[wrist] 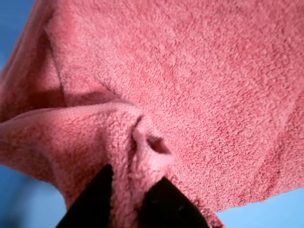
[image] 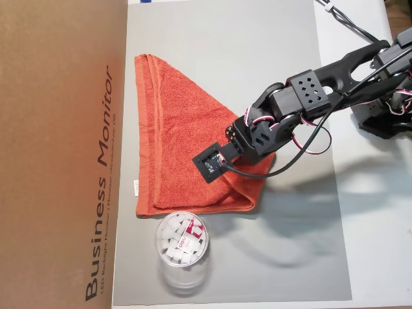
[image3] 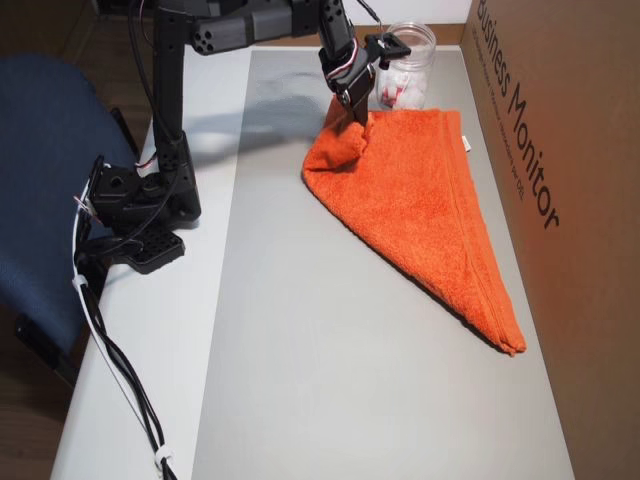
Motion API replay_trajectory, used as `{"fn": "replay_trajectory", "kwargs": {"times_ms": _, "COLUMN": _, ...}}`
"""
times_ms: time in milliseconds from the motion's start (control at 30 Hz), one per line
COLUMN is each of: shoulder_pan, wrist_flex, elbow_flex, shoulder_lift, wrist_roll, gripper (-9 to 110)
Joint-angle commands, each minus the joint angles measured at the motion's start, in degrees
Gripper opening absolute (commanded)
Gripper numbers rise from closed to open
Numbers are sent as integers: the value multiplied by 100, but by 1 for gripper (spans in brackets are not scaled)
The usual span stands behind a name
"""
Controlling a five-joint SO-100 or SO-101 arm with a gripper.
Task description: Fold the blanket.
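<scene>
**Gripper pinching a raised fold of the towel**

You have the black two-finger gripper (wrist: 130, 202) clamped on a bunched ridge of the orange-red terry-cloth blanket (image: 180, 148); in the wrist view the two dark fingertips (wrist: 95, 199) sit close together with a pinch of pile squeezed between them. In an overhead view the gripper (image3: 358, 115) stands over the blanket's (image3: 420, 200) corner nearest the jar, and the cloth there is pulled up into a small peak.

Your blanket lies folded into a rough triangle on the grey mat (image: 225, 58). Its long hemmed edge runs beside the brown cardboard box printed "Business Monitor" (image: 58, 154), close to it, and a small white tag (image: 136, 187) sticks out from that edge. The opposite side slants away to a narrow point.

The clear plastic jar with white pieces inside (image: 181, 248) stands just beside the blanket's short edge. In an overhead view the black arm base (image3: 140, 205) sits on the white tabletop (image3: 130, 380), well apart from the blanket, with cables trailing off it.
</scene>
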State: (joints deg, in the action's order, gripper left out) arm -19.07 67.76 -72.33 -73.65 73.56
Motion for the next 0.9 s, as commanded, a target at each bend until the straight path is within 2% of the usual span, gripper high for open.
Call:
{"fn": "replay_trajectory", "kwargs": {"times_ms": 0, "shoulder_pan": -114, "wrist_flex": 0, "elbow_flex": 264, "shoulder_lift": -422, "wrist_roll": 35, "gripper": 0}}
{"fn": "replay_trajectory", "kwargs": {"times_ms": 433, "shoulder_pan": -255, "wrist_flex": 9, "elbow_flex": 571, "shoulder_lift": -1459, "wrist_roll": 378, "gripper": 0}}
{"fn": "replay_trajectory", "kwargs": {"times_ms": 867, "shoulder_pan": 721, "wrist_flex": 9, "elbow_flex": 1521, "shoulder_lift": -1635, "wrist_roll": 299, "gripper": 0}}
